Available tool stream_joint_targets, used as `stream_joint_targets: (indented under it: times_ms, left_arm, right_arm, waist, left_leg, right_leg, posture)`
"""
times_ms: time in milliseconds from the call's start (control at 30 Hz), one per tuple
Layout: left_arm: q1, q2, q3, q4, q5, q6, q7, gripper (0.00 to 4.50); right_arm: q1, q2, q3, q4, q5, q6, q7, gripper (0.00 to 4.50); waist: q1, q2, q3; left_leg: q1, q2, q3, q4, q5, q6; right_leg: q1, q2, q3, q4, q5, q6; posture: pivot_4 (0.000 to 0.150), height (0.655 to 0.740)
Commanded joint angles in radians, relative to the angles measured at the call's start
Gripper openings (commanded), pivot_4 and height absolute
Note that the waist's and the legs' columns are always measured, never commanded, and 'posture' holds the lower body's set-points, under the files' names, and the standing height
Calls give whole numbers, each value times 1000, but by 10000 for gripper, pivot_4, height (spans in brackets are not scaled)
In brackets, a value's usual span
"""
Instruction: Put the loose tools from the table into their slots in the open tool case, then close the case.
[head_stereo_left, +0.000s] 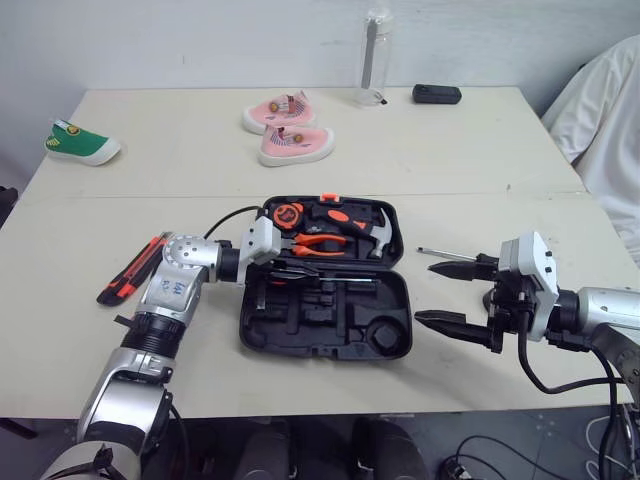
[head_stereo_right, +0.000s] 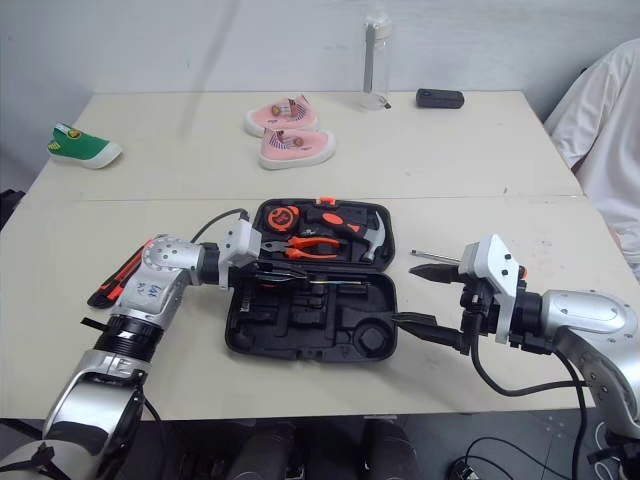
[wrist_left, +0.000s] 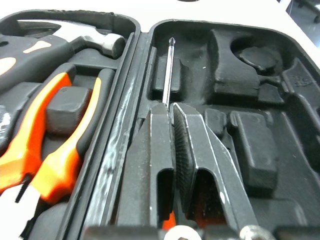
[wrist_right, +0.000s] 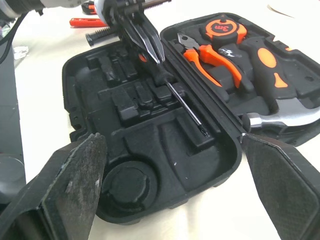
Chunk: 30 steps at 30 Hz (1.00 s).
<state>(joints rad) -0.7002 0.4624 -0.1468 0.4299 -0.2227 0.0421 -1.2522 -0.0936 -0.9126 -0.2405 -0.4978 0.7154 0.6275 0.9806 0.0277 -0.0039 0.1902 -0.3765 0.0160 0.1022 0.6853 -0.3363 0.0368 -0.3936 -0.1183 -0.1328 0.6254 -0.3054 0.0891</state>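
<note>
On a beige table (head_stereo_left: 450, 150), an open black plastic tool case (head_stereo_left: 300, 328) holds orange-handled pliers (head_stereo_left: 320, 243) and a steel-headed hammer (head_stereo_left: 378, 235) in its far half. The left gripper (wrist_left: 172, 105) is shut and empty just over the handle of a slim steel-shafted screwdriver (wrist_left: 170, 70), whose shaft lies low along the near half, beside the hinge. The right gripper (head_stereo_left: 425, 292) hangs spread wide and empty just right of the case, and a red utility knife (head_stereo_left: 130, 270) lies on the table to its left.

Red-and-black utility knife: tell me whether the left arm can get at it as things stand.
Probably yes: the left end effector is shut but empty, just over the steel-shafted screwdriver in the open black tool case. The red-and-black utility knife lies uncovered beside that arm: likely reachable once the jaws open.
</note>
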Motion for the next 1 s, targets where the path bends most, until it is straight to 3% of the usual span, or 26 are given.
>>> stream_joint_targets:
  times_ms: [33,200,300,533,667,767,867,1000]
  left_arm:
    - [-30,-6,-8,38,34,-58,8,188]
    - [-29,4,-59,83,111,-75,15,188]
    - [-3,19,-132,151,210,-190,17,188]
    - [-23,1,-180,229,284,-335,66,188]
    - [-40,-17,-170,238,270,-351,71,188]
    - [-66,-11,-79,153,151,-219,49,188]
    - [-47,58,38,-21,-14,12,14,8436]
    - [101,250,229,-291,-191,354,35,26460]
  right_arm:
    - [0,6,-26,-4,0,-19,-7,45000]
    - [5,9,-29,-4,-2,-17,-14,45000]
    - [11,19,-18,13,-21,-27,-26,45000]
    - [21,38,-8,48,-57,-34,-42,45000]
    - [18,35,-15,51,-57,-34,-38,45000]
    - [10,32,-43,38,-46,-35,-48,45000]
    - [22,29,-106,20,-14,-19,-64,45000]
    - [105,-9,-302,35,33,23,-38,45000]
  waist:
    - [-1,0,0]
    - [1,0,0]
    - [0,-1,-1]
    - [1,-2,-14]
    - [1,-2,-15]
    - [1,-2,-15]
    - [-4,-3,-14]
    - [-17,-4,-12]
  left_leg:
    - [0,0,0,0,0,0]
    - [0,0,0,0,0,0]
    - [1,0,0,0,0,0]
    - [6,0,0,-1,0,0]
    - [7,0,0,-1,-1,1]
    - [6,-1,-1,-1,-1,1]
    - [3,-2,0,-1,-1,2]
    - [0,0,-1,-2,0,1]
  right_leg:
    - [0,0,0,0,0,0]
    - [0,0,0,0,0,0]
    - [1,0,0,0,0,0]
    - [5,-1,0,-1,0,0]
    - [6,-9,0,-1,0,0]
    - [6,-11,-2,-1,0,0]
    - [3,-11,-3,0,0,0]
    - [0,-9,-3,0,0,0]
  posture:
    - [1500,7316]
    - [1500,7316]
    - [1500,7316]
    - [1500,7316]
    - [1500,7316]
    - [1500,7316]
    - [1500,7316]
    - [1500,7316]
